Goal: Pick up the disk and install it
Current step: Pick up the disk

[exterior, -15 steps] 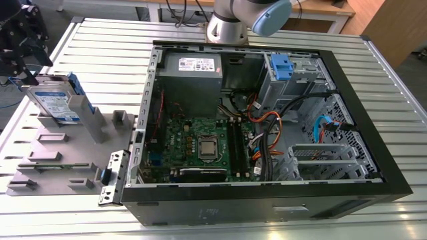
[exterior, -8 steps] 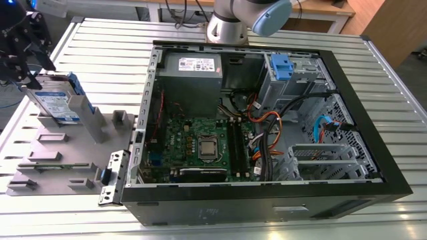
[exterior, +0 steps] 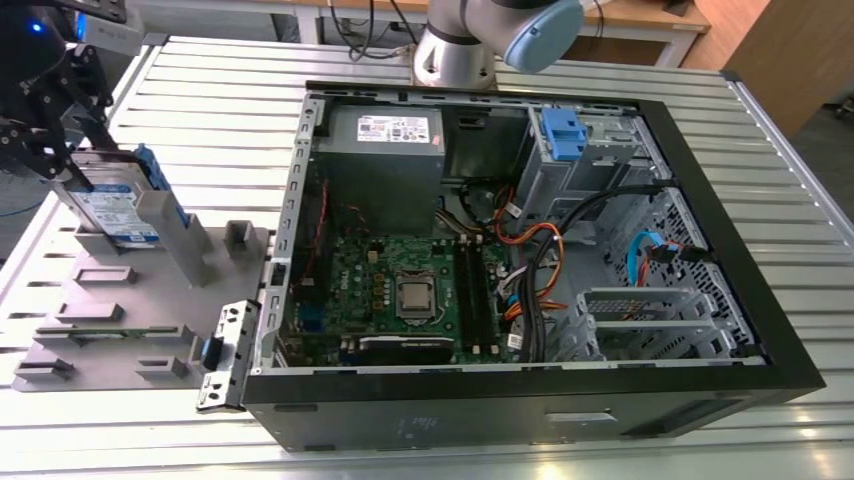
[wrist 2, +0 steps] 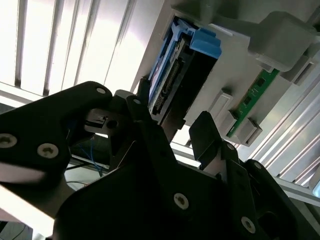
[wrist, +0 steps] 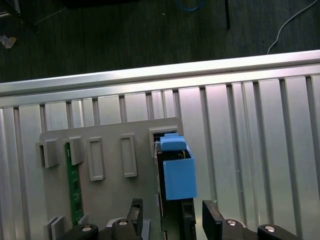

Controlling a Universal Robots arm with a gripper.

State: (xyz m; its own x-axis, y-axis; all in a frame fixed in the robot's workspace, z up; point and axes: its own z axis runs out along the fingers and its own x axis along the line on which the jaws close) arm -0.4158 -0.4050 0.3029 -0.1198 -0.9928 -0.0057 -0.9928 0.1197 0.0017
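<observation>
Slatted metal table (exterior: 200,90); disk (exterior: 118,210) standing in grey fixture (exterior: 120,300); tool (wrist: 172,209) open, astride disk

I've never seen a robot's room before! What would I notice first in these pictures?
You'd spot the big black computer case lying open in the middle of the slatted table, its green circuit board showing. At the exterior view's left, the disk in its blue frame stands in a grey holder, with the robot's pincer open around its end.
</observation>
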